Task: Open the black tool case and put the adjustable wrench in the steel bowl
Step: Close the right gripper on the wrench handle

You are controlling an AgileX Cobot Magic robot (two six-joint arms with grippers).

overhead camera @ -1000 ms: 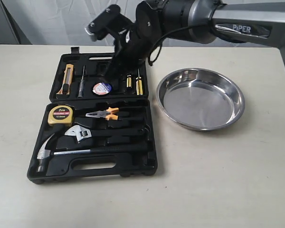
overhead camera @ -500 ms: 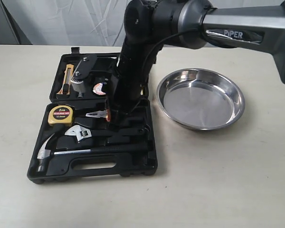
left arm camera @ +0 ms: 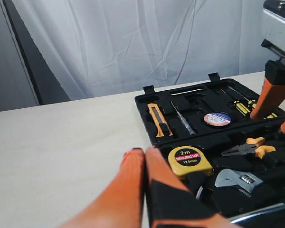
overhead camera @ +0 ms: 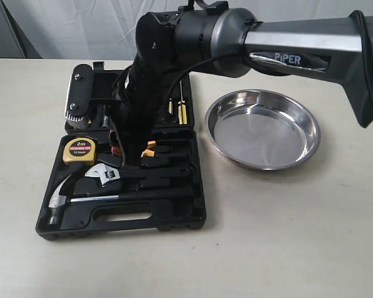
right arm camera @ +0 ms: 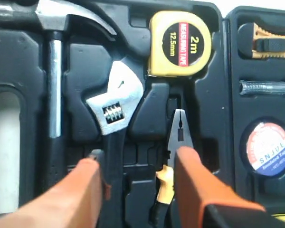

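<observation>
Nearest you, the black tool case lies open and flat on the worktop. In its front half the claw hammer fills the nearest slot. Just behind it the adjustable wrench sits in its moulded recess, with its silvery head toward the left of the exterior view and its black handle running under your right arm. Behind the wrench come the yellow tape measure and the orange-handled pliers. Your right hand is down over this half, its orange fingers partly open and gripping nothing. The right wrist view shows both the wrench handle and the nose of the pliers lying between them, the handle just beside one fingertip; you cannot tell whether that finger touches it. Your left hand is pinched together with nothing between the fingers, raised over bare worktop just beside the case on the tape measure's side. Farther back, the lid half carries a utility knife, a roll of tape and small screwdrivers. The steel bowl stands on the worktop just to the right of the case, level with the lid half and apart from the wrench. A white curtain hangs behind it all.
</observation>
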